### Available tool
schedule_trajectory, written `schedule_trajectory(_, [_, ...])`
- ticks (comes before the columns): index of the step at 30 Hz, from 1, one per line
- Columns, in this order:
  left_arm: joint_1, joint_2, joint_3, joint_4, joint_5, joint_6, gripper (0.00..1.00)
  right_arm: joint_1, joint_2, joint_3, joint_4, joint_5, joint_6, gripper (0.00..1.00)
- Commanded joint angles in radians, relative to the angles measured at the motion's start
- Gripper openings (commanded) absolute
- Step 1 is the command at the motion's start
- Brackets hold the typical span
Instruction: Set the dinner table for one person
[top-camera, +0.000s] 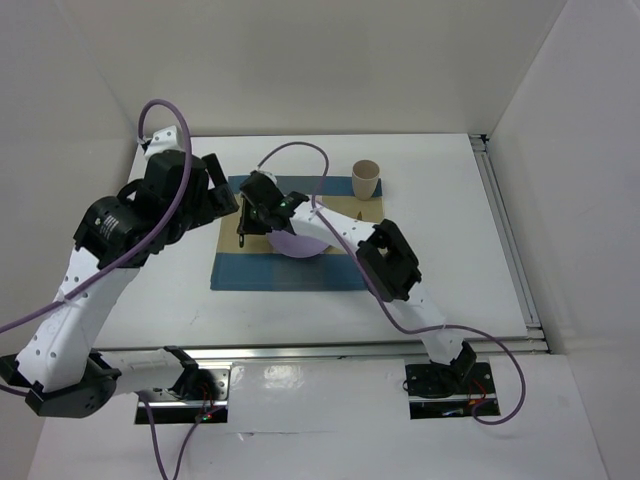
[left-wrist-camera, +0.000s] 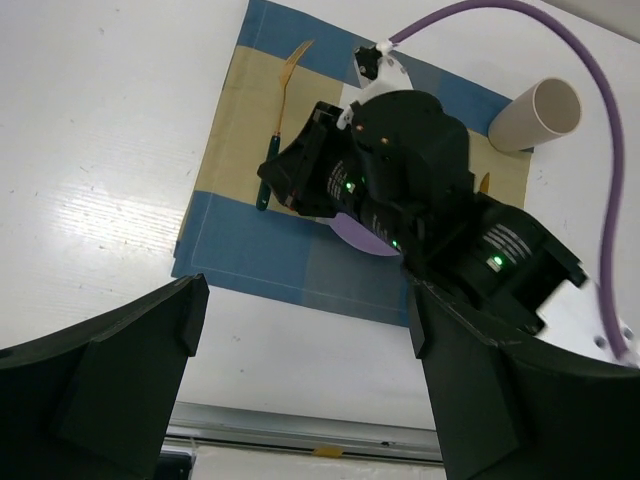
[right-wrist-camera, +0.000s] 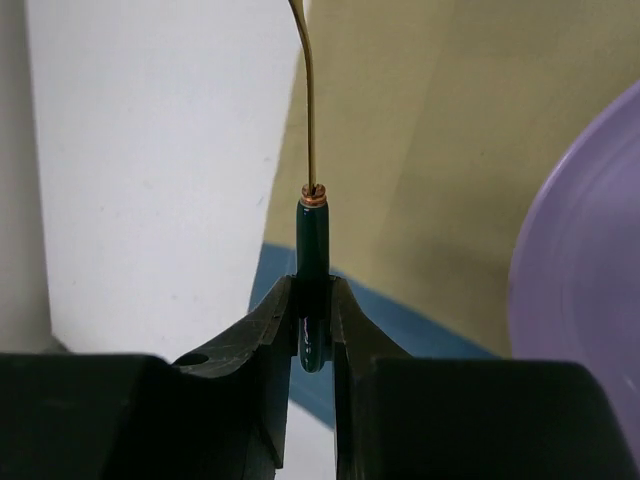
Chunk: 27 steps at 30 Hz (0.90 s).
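Note:
The white dinner table (top-camera: 450, 260) carries a blue-and-tan checked placemat (top-camera: 250, 270). A purple plate (top-camera: 298, 243) lies on the mat, half under the right arm. My right gripper (top-camera: 252, 215) is shut on the dark green handle of a gold fork (right-wrist-camera: 312, 262) over the mat's left part. The fork's gold stem points away from the gripper, and the fork (left-wrist-camera: 277, 130) also shows in the left wrist view. I cannot tell whether it touches the cloth. My left gripper (top-camera: 222, 195) is open and empty, held high left of the mat. A tan cup (top-camera: 366, 180) stands at the mat's far right corner.
A silver rail (top-camera: 300, 350) runs along the table's near edge and another (top-camera: 510, 240) along its right edge. A second gold utensil tip (left-wrist-camera: 485, 182) peeks out beside the right arm near the cup (left-wrist-camera: 540, 112). White walls enclose the table.

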Motion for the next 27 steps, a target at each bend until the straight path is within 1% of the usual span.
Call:
schedule_trajectory(1, [0.004, -0.051, -0.018, 0.005, 0.0, 0.004, 1.0, -0.001, 0.059, 0.113, 0.03, 0.039, 0.062, 0.0])
schedule_trajectory(7, [0.004, -0.051, -0.027, 0.014, -0.01, 0.013, 1.0, -0.03, 0.117, 0.11, 0.03, 0.058, 0.104, 0.0])
schedule_trajectory(9, [0.004, -0.051, -0.027, 0.014, -0.021, 0.013, 1.0, -0.03, 0.117, 0.101, 0.03, 0.03, 0.104, 0.0])
schedule_trajectory(10, [0.004, -0.051, -0.027, 0.014, -0.021, 0.022, 1.0, -0.03, 0.117, 0.089, 0.03, 0.013, 0.104, 0.06])
schedule_trajectory(11, [0.004, -0.051, -0.027, 0.014, -0.021, 0.022, 1.0, -0.03, 0.117, 0.078, 0.03, 0.013, 0.104, 0.06])
schedule_trajectory(12, [0.004, -0.051, -0.027, 0.014, -0.021, 0.022, 1.0, -0.03, 0.117, 0.078, 0.03, 0.004, 0.104, 0.08])
schedule_trajectory(13, [0.004, -0.051, -0.027, 0.014, -0.021, 0.022, 1.0, -0.03, 0.117, 0.078, 0.03, -0.007, 0.104, 0.08])
schedule_trajectory(16, [0.004, -0.051, -0.027, 0.014, -0.021, 0.022, 1.0, -0.019, 0.082, 0.041, 0.041, 0.005, 0.094, 0.04])
schedule_trajectory(21, [0.004, -0.051, -0.027, 0.014, -0.021, 0.022, 1.0, -0.01, 0.041, -0.028, 0.059, 0.006, 0.094, 0.04])
schedule_trajectory(26, [0.004, -0.051, -0.027, 0.014, -0.021, 0.013, 1.0, -0.001, 0.031, -0.038, 0.05, 0.006, 0.113, 0.04])
schedule_trajectory(27, [0.004, -0.051, -0.027, 0.014, -0.021, 0.013, 1.0, -0.001, 0.031, -0.038, 0.05, 0.006, 0.113, 0.05])
